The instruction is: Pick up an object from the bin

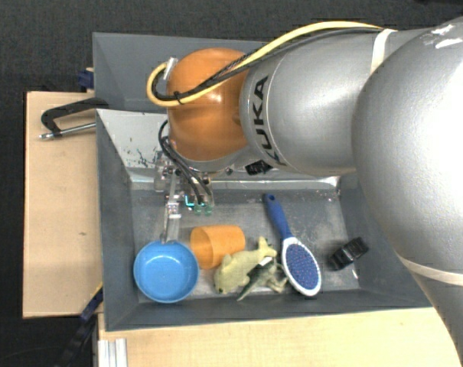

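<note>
End effector hangs low toward the back of the grey metal bin, just behind a smooth, round blue bowl that sits in the front left corner; whether it is apart or together cannot be told. Next to the bowl, 1 orange plastic cup lies on its side, touching a soft, pale yellow plush toy. An oval blue brush with a long handle follows, then a small black piece near the right wall
</note>
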Robot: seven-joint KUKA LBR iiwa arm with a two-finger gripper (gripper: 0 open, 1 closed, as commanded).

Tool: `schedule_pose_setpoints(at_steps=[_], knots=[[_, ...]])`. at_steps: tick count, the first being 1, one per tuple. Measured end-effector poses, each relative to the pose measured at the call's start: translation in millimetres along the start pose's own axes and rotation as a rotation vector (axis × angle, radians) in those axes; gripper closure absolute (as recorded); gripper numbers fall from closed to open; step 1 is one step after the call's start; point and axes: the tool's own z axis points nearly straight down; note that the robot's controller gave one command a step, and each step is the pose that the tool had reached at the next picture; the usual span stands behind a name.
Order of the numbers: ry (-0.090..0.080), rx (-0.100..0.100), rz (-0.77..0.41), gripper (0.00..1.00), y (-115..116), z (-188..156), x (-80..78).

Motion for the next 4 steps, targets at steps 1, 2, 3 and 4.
schedule_pose_setpoints(at_steps=[1, 2, 3, 4], knots=[[0.003, 0.002, -0.065, 0.00, -4, 11, 60.4], [0.001, 0.001, -0.710, 0.00, 4, 93, 42.7], [-0.004, 0.000, -0.708, 1.00, 5, 91, 41.3], [-0.018, 0.001, -0.764, 1.00, 1, -42, 24.7]])
